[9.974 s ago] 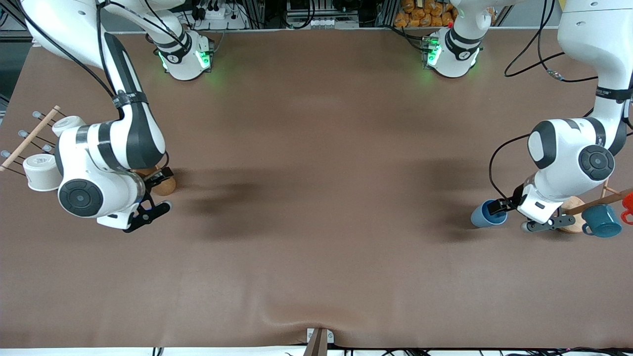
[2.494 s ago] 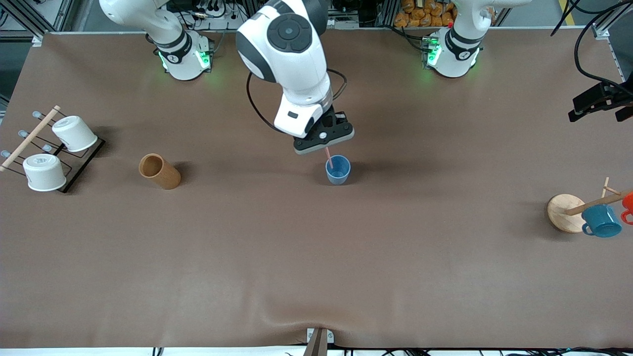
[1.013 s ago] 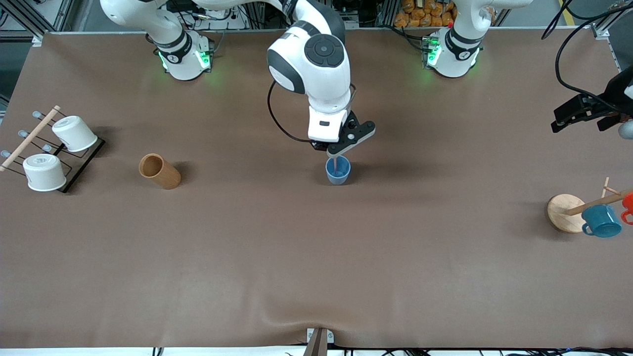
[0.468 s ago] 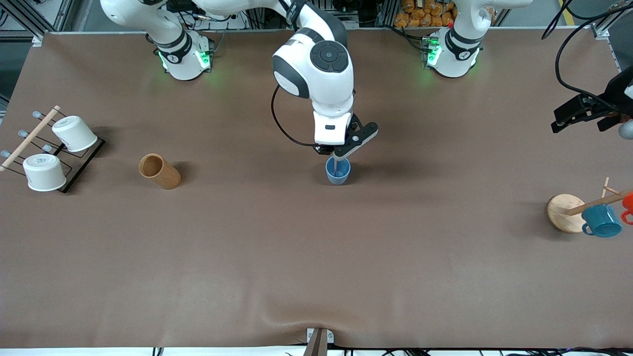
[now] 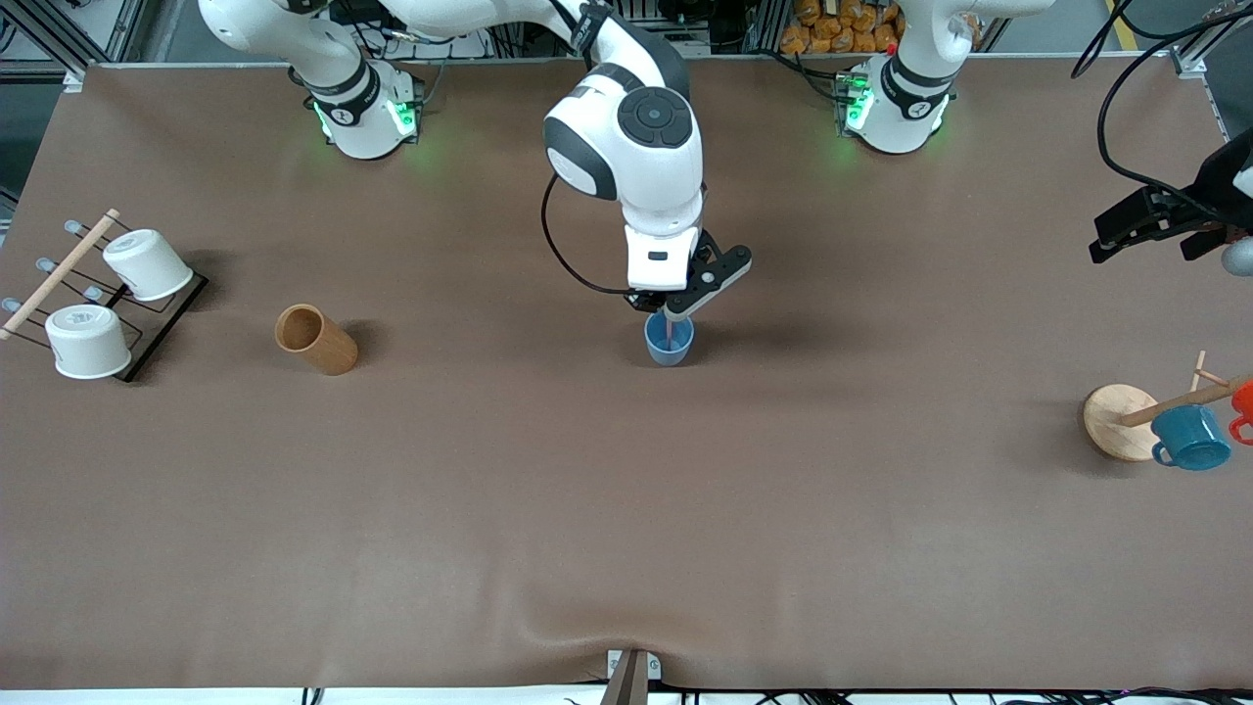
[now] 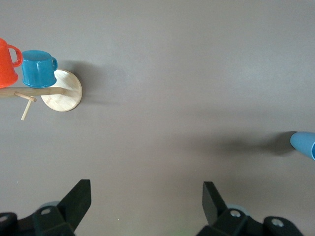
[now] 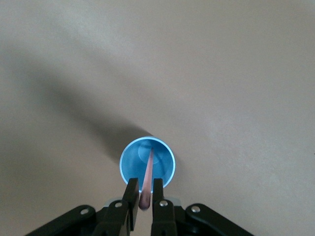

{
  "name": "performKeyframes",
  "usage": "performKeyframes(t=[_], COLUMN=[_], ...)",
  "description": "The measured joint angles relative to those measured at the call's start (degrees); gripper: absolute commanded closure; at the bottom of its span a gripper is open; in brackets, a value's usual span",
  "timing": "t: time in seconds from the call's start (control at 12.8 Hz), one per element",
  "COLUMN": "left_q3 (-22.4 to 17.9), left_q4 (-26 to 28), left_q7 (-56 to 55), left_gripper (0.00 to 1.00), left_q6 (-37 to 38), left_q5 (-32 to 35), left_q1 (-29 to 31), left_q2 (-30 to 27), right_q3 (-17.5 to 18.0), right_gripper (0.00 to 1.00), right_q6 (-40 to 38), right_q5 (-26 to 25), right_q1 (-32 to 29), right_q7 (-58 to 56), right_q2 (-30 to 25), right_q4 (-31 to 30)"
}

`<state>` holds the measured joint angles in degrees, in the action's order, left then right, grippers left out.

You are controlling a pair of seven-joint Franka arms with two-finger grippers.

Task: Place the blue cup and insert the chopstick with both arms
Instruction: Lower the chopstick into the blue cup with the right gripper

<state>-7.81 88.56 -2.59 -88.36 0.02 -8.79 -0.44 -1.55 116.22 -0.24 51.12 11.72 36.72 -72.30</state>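
**Chopstick going into the blue cup at mid-table**

The blue cup (image 5: 670,341) stands upright near the middle of the table (image 5: 626,509), open mouth up. The chopstick (image 7: 148,178) is a thin pale-pink stick, and its lower end sits down inside the cup, reaching toward the cup's floor as the right wrist view shows it. Its upper end stands loose between the two opening fingers of the right gripper (image 5: 675,311), which hangs directly over the cup's rim; the fingers (image 7: 131,195) sit close together with only the stick between them. The right arm comes in from its base and bends down over the cup.

The left gripper (image 5: 1155,223) waits high up over the left arm's end of the table, its fingers (image 6: 78,195) spread wide apart with nothing between them.

At that same end, a round wooden stand (image 5: 1118,421) carries a slanting rod with a teal mug (image 5: 1188,437) and a red mug (image 5: 1243,403) hung on it. Toward the right arm's end, a brown cup stands upright on the table, well apart from the blue cup. Still closer to that end, two white cups (image 5: 90,339) rest on a black wire rack (image 5: 157,323) with a wooden rod across it.
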Motion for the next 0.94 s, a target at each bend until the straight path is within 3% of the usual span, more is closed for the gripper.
performKeyframes(t=[0.94], left_q3=[-0.08], left_q4=[0.01], left_q7=[0.00], left_gripper=[0.00], left_q6=[0.00], left_q5=[0.00], left_q1=[0.06], left_q2=[0.00], right_q3=[-1.02], right_gripper=[0.00], right_q6=[-1.20], right_q5=[-0.03], right_q1=[-0.62], right_q7=[0.05], right_q2=[-0.91], right_q4=[0.82])
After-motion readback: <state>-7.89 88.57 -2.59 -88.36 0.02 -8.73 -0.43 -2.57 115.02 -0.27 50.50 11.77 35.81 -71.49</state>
